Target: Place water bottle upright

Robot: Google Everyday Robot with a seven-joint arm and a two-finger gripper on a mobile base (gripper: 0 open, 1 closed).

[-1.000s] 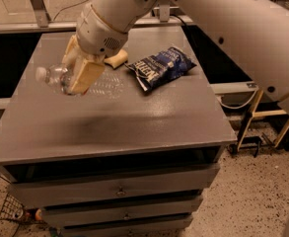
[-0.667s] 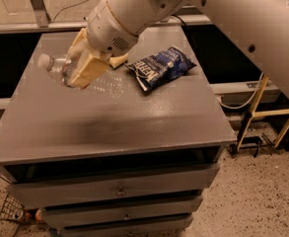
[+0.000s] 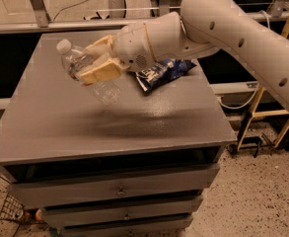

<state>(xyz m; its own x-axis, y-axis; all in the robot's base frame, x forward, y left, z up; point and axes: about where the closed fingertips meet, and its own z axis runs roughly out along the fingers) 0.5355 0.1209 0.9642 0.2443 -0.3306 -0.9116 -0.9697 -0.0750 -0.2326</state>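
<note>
my gripper [image 3: 100, 63] is clamped on the water bottle [image 3: 73, 62], tan fingers [image 3: 102, 73] closed across its middle, over the label area. most of the label is hidden behind the fingers.

the bottle is tilted, not upright: white cap [image 3: 63, 46] sticks out up and to the left of my gripper, and the clear ribbed base end [image 3: 107, 90] pokes out below and to the right. the base looks off the surface, with nothing touching it underneath.

the grey table [image 3: 50, 127] is below my gripper, which sits over the far-left part of the top. a dark smear of shadow [image 3: 129, 125] lies on the top below and a bit right of my gripper.

the dark blue snack bag [image 3: 160, 72] lies flat on the table just to the right of my gripper, partly behind my wrist [image 3: 149, 38]. it is apart from the bottle.

my arm [image 3: 233, 28] comes in from the upper right. the drawer fronts [image 3: 119, 191] are under the tabletop, well below my gripper.
</note>
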